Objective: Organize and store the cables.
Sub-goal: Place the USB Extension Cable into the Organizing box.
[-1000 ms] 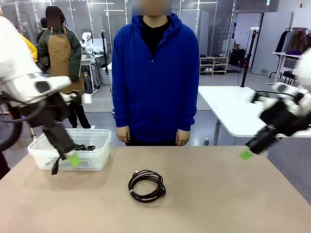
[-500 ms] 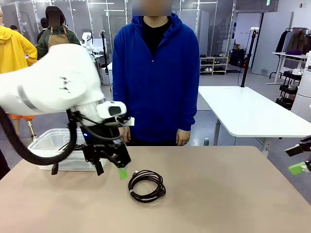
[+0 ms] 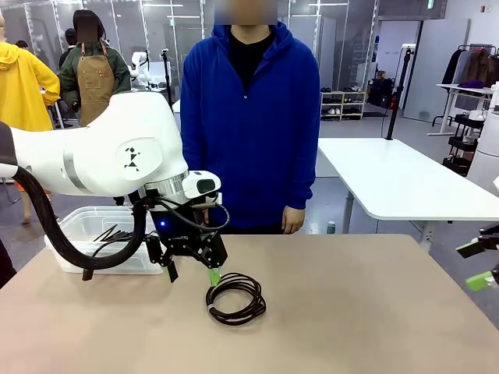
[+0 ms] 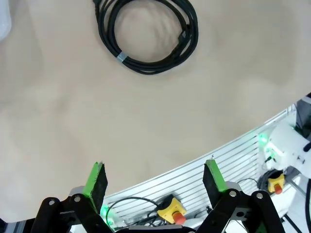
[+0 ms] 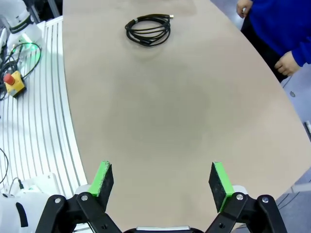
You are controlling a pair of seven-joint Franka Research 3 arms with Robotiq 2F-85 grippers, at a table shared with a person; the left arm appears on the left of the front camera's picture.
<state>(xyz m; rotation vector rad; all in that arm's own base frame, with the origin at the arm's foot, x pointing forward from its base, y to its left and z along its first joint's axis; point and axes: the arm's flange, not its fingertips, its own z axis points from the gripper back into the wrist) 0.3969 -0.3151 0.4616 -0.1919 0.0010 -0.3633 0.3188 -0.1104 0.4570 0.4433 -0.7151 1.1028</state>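
While a bin [image 3: 74,251] sits leftward, table [image 3: 351,312] surrounds the cable [image 3: 235,298].

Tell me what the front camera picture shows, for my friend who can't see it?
A white robot arm's open left gripper hangs just above a coiled black cable lying on a tan table. Behind it sits a clear plastic bin holding more cables, and a person in a blue hoodie stands watching at the far side.

Around coiled cable [image 3: 235,298]: bare table [image 3: 351,312] on its right and near sides.
Left of coil: left arm [image 3: 117,156] and plastic bin [image 3: 70,241] block.
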